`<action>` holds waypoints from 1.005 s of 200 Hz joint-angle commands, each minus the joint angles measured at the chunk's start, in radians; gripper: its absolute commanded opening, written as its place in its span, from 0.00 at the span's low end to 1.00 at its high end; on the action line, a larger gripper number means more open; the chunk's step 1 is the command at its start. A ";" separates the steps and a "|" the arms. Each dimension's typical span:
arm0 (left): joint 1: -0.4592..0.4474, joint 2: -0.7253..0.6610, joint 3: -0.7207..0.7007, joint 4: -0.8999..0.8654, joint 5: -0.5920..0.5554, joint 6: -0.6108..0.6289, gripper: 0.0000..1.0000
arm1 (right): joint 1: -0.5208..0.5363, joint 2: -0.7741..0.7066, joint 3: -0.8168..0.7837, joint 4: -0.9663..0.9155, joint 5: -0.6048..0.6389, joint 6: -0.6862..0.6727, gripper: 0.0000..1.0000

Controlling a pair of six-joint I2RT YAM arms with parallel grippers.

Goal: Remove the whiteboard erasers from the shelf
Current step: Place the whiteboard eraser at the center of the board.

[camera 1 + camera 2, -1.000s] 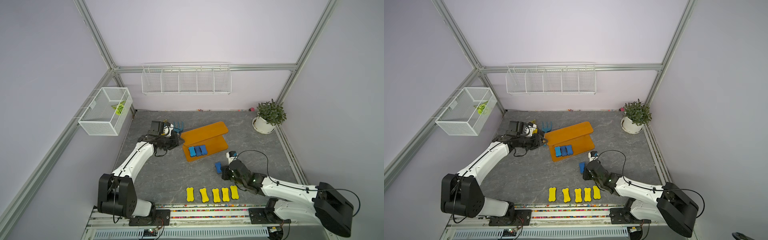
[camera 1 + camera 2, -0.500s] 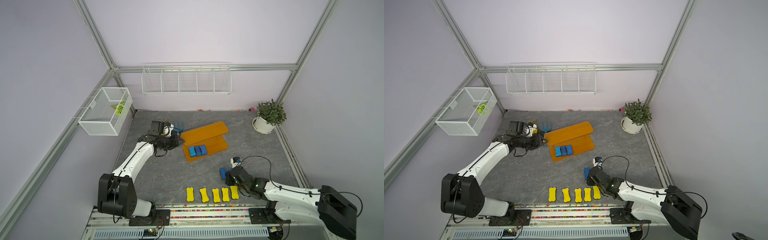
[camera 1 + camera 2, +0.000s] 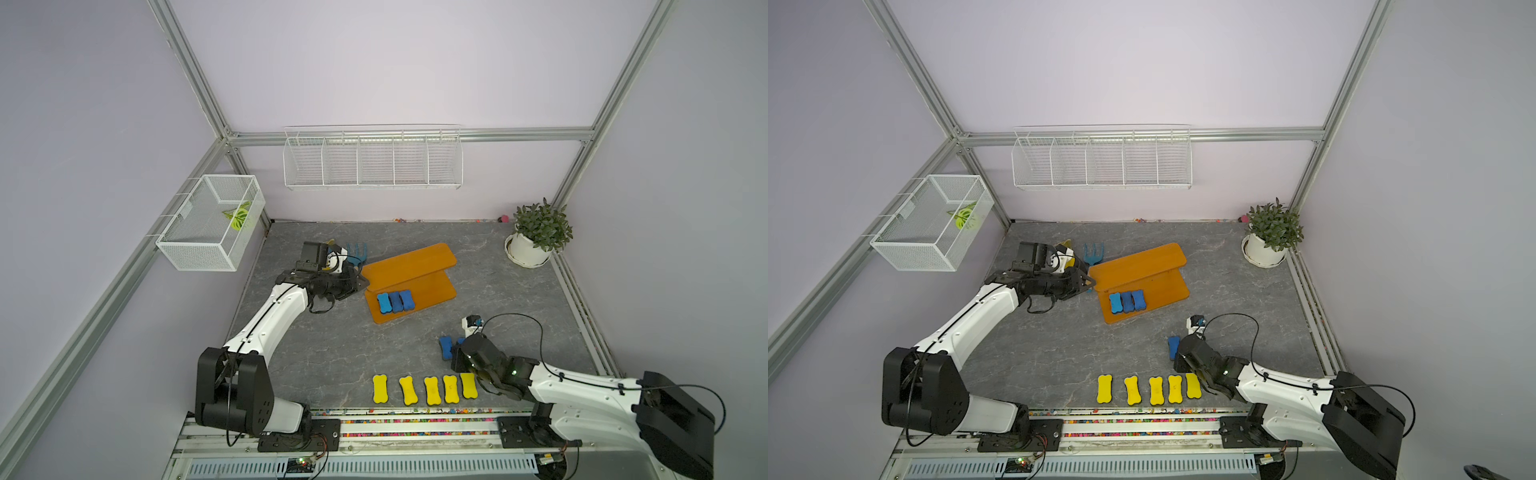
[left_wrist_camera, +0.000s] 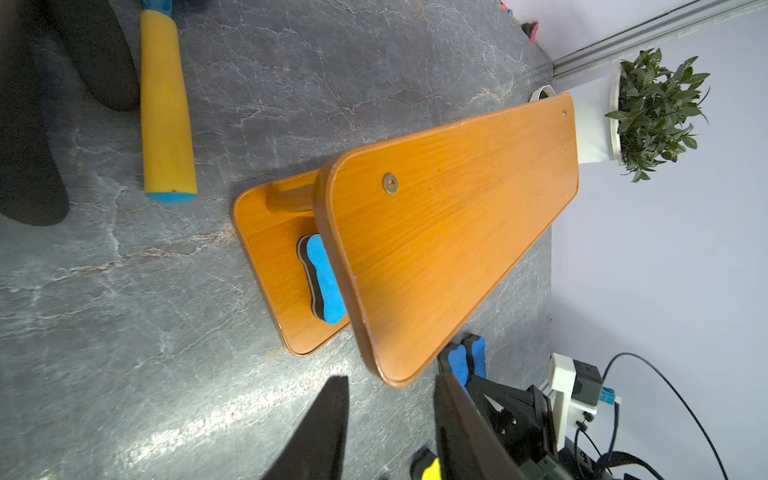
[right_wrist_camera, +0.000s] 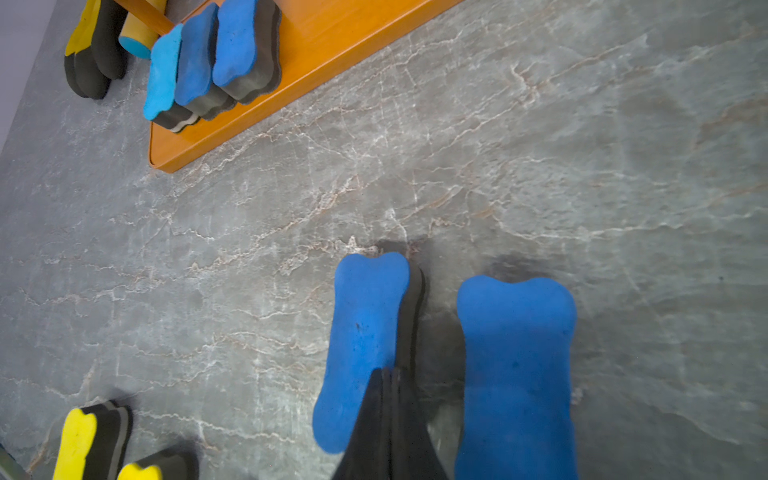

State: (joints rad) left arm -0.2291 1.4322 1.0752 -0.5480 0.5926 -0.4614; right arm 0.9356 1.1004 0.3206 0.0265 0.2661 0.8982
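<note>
Robot lab test cell: plain lilac walls (image 3: 374, 62) framed in aluminium bars (image 3: 199, 83), two arms (image 3: 270, 324) on a rail base (image 3: 415, 419), grey marble-look mat (image 3: 332, 353), props like wire rack (image 3: 372, 160) and potted plant (image 3: 538, 232).

Both top views: bright, even overhead light, short soft shadows, wide-angle stretch toward the corners. Left wrist view: glare streak on counter (image 4: 187, 424), lower left. Right wrist view: near blue erasers (image 5: 365, 332) slightly soft, with diffuse shadows.
</note>
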 commanded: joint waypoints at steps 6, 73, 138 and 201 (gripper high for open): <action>0.006 0.006 -0.008 0.010 0.004 0.012 0.40 | 0.005 0.021 -0.031 -0.022 -0.016 0.015 0.00; 0.005 0.010 -0.008 0.006 -0.008 0.006 0.40 | 0.006 0.035 -0.037 -0.011 -0.008 0.016 0.04; 0.006 0.005 -0.007 0.002 -0.023 0.003 0.41 | 0.006 0.032 0.016 -0.074 0.039 0.020 0.21; 0.007 -0.001 -0.009 -0.007 -0.052 0.004 0.42 | 0.006 0.010 0.062 -0.078 0.041 0.003 0.26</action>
State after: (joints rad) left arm -0.2291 1.4322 1.0752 -0.5514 0.5625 -0.4622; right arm 0.9360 1.1263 0.3470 -0.0235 0.2882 0.9161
